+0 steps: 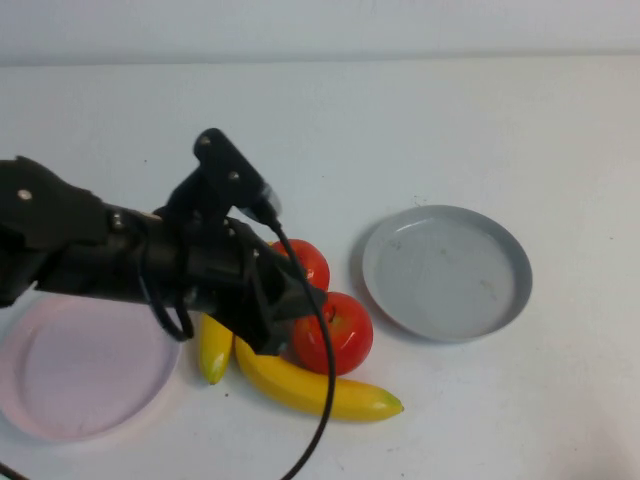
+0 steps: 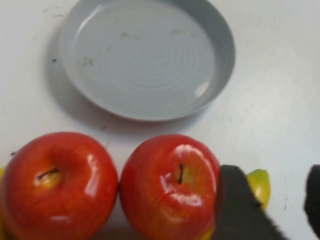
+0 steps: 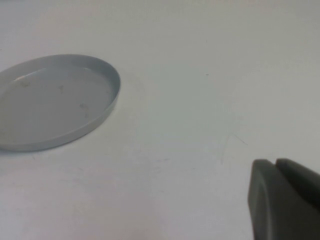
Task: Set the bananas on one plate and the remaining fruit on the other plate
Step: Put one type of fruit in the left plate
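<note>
Left gripper [image 2: 272, 205] hangs fingers spread beside the apples [image 1: 332, 332], bananas [image 1: 315, 388] just under it, grey plate [image 1: 446, 272] beyond, pink plate [image 1: 85, 366] behind. Right gripper [image 3: 285, 200] sits clenched, well off the grey plate.

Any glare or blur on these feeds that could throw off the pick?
High view: soft overall, left gripper over the fruit, hiding part of the apples and bananas. Left wrist view: white highlights on both apples, grey plate shadowed along its near rim. Right wrist view: right gripper blurred, fingers together above bare table.
</note>
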Robot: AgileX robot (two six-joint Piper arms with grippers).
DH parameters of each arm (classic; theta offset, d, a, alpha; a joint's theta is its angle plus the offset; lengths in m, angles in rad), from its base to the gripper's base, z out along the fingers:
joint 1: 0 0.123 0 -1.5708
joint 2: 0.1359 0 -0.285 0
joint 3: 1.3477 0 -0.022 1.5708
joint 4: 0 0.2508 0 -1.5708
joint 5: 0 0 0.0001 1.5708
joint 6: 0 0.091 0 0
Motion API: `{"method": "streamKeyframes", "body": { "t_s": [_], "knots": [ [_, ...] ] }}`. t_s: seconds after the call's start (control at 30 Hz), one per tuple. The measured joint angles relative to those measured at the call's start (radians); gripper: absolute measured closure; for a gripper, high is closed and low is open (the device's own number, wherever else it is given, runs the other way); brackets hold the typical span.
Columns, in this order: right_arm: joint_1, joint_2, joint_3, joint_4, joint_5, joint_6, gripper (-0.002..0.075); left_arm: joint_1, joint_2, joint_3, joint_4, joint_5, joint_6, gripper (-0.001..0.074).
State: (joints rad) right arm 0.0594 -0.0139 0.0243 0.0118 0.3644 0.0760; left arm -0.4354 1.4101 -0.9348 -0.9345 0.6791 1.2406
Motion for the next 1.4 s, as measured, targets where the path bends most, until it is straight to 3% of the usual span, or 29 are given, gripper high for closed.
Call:
{"method": "streamKeyframes", "body": {
  "t_s": [0.13,0.27,0.77,1.4],
  "knots": [
    [0.000,0.000,0.000,0.000,0.000,0.000,0.0741,-0.047,0.074,-0.019,-0.043,-0.015,0.032,0.0185],
    [0.000,0.000,0.000,0.000,0.000,0.000,0.0742,-0.061,0.149,-0.019,-0.087,-0.065,0.056,0.0072],
    [0.000,0.000,0.000,0.000,0.000,0.000,0.0742,-0.063,0.191,-0.019,-0.207,-0.101,0.604,0.0066],
    [0.000,0.000,0.000,0.000,0.000,0.000,0.0742,-0.063,0.309,-0.022,-0.269,-0.109,0.645,0.0066]
  ]
}}
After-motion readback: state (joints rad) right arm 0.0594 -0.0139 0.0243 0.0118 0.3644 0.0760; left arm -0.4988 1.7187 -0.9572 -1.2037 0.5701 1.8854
